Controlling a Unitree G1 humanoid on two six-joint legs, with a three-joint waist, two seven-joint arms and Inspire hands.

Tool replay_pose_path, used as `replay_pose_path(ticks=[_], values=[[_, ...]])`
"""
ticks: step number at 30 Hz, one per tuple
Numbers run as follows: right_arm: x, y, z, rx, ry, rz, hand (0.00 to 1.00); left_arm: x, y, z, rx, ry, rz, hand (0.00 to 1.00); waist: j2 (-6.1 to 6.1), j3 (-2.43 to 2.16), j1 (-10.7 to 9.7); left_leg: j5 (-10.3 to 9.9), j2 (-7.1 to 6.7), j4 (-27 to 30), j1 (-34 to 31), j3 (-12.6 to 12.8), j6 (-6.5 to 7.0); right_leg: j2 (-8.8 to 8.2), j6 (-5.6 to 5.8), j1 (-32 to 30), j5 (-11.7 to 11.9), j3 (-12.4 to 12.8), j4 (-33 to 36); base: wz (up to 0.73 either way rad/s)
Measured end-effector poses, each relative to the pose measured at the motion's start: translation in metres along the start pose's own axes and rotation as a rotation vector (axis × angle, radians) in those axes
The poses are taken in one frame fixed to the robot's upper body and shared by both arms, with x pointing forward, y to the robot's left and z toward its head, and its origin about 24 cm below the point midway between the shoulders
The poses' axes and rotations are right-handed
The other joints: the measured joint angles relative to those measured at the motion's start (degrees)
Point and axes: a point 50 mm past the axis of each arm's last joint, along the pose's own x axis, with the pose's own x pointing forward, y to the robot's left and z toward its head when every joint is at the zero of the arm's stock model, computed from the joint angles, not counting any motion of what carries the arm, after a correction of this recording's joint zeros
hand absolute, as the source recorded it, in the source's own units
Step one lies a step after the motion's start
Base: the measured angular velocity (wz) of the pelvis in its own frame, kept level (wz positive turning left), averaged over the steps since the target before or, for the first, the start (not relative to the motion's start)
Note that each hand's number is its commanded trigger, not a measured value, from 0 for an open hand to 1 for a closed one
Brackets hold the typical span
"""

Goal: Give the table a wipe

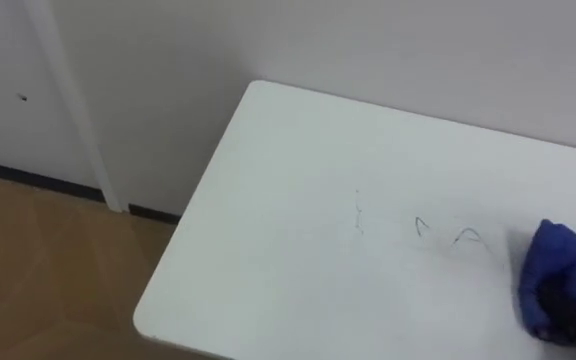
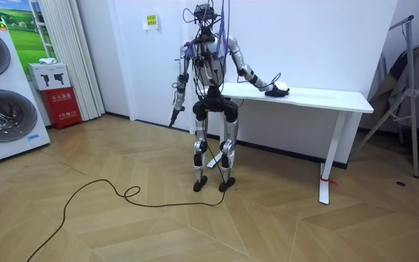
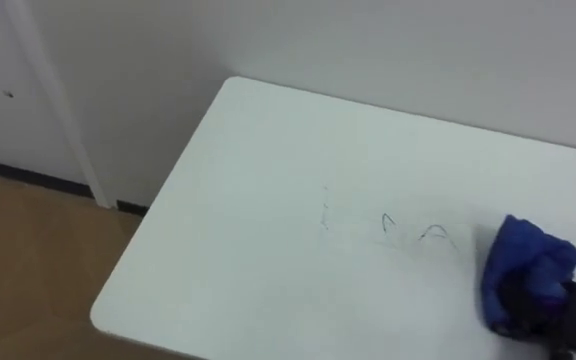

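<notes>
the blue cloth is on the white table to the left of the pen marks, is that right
Not quite. The blue cloth is on the white table, but it lies to the right of the pen marks, not to their left. The right eye view shows this, with the marks near the middle and the cloth towards the right edge.
</notes>
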Motion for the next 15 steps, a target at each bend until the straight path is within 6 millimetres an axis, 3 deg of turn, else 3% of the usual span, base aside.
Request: replay_pose_path(ticks=[3, 5, 7, 8, 10, 12, 13, 15], values=[[0.002, 0.001, 0.009, -0.005, -0.014, 0.012, 1.00, -0.001, -0.003, 0.000, 0.020, -0.006, -0.018, 0.00, -0.04, 0.16, 0.6, -0.1, 0.13, -0.2, 0.3, 0.4, -0.10, 0.12, -0.10, 0.0, 0.0, 0.0, 0.2, -0.10], [0.005, 0.000, 0.019, -0.039, -0.036, 0.013, 1.00, -0.001, -0.009, 0.001, 0.041, -0.006, -0.040, 0.00, 0.09, 0.23, 2.2, -0.1, 0.26, -0.1, 0.4, 1.6, -0.15, 0.19, -0.24, -0.8, 0.0, 1.0, 1.0, -0.35], [0.006, 0.004, 0.036, -0.087, -0.079, 0.029, 1.00, -0.001, -0.013, 0.001, 0.055, -0.001, -0.054, 0.00, -0.09, 0.64, 4.6, -0.2, 0.51, -0.1, 0.3, 2.8, -0.34, 0.52, -0.69, -1.7, 0.2, 2.1, 1.4, -0.45], [0.006, 0.010, 0.057, -0.135, -0.149, 0.050, 1.00, 0.000, -0.016, 0.005, 0.061, -0.004, -0.064, 0.00, -0.38, 0.96, 5.5, -0.2, 0.59, 0.1, -0.2, 3.2, -0.48, 0.54, -0.92, -2.6, 0.4, 2.2, 1.8, -0.40], [0.005, 0.022, 0.104, -0.202, -0.295, 0.092, 1.00, 0.000, -0.024, 0.010, 0.083, -0.005, -0.090, 0.00, -0.55, 1.13, 7.9, 0.0, 0.67, 0.4, -1.6, 4.6, -0.80, 0.59, -1.50, -4.7, 0.8, 2.8, 2.4, -0.34], [-0.005, 0.038, 0.181, -0.293, -0.554, 0.155, 1.00, 0.002, -0.031, 0.028, 0.107, -0.038, -0.118, 0.00, -1.01, 2.60, 9.6, 0.4, 0.63, 1.2, -3.7, 4.0, -1.36, 0.74, -2.13, -6.1, 1.4, 2.1, 2.1, 0.10], [-0.011, 0.044, 0.209, -0.327, -0.639, 0.181, 1.00, 0.003, -0.033, 0.036, 0.114, -0.058, -0.127, 0.00, -1.26, 2.82, 11.3, 0.7, 0.75, 1.3, -4.7, 3.4, -1.70, 0.97, -2.44, -6.7, 1.5, 1.6, 1.8, 0.22], [-0.014, 0.048, 0.236, -0.352, -0.701, 0.208, 1.00, 0.003, -0.036, 0.042, 0.129, -0.076, -0.136, 0.00, -1.40, 2.77, 13.4, 1.0, 0.86, 1.3, -5.5, 2.1, -2.04, 1.28, -2.64, -6.8, 1.6, 1.1, 1.0, 0.43]])
